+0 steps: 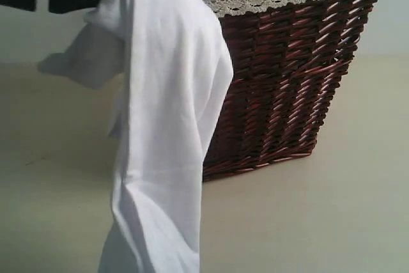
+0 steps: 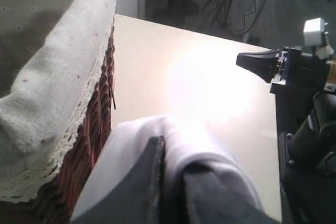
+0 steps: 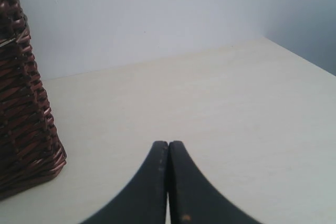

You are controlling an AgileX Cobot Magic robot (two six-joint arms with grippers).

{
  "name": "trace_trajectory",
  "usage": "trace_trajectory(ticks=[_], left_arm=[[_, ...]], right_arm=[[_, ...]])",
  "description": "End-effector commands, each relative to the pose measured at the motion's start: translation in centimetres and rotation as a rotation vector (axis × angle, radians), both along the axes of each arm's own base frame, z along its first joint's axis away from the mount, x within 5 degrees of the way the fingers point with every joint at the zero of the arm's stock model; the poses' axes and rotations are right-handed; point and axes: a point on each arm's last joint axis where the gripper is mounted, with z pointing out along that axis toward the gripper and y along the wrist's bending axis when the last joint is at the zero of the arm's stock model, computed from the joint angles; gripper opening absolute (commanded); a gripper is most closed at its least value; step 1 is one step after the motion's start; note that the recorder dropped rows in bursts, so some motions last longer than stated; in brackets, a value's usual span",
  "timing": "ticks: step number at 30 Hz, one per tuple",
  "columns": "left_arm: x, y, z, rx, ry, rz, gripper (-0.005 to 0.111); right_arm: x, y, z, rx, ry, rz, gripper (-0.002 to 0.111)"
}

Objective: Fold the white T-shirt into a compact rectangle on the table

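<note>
Our left pincer (image 2: 176, 161) pinches the shirt (image 1: 167, 126), which hangs just beside the basket (image 1: 287, 81) over the desk (image 1: 319, 222); the right pincer (image 3: 168, 146) is pressed together, empty. We judge we are carrying it out to spread; next it must be laid flat on bare desk.
</note>
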Motion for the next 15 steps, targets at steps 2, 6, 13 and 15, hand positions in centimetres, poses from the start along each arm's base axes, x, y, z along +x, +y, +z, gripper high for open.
trace_trajectory(ticks=[2, 6, 13, 15], left_arm=[[3.1, -1.3, -2.2, -0.034, -0.038, 0.026, 0.0], [5.5, -1.9, -2.6, -0.081, -0.127, 0.084, 0.0], [9.8, -3.6, -3.4, -0.047, -0.208, 0.177, 0.0], [10.9, -3.9, -3.4, -0.045, -0.221, 0.204, 0.0]], right_arm=[[0.0, 0.0, 0.0, -0.013, -0.002, -0.003, 0.0], [0.0, 0.0, 0.0, -0.013, -0.002, -0.003, 0.0], [0.0, 0.0, 0.0, -0.013, -0.002, -0.003, 0.0], [0.0, 0.0, 0.0, -0.013, -0.002, -0.003, 0.0]])
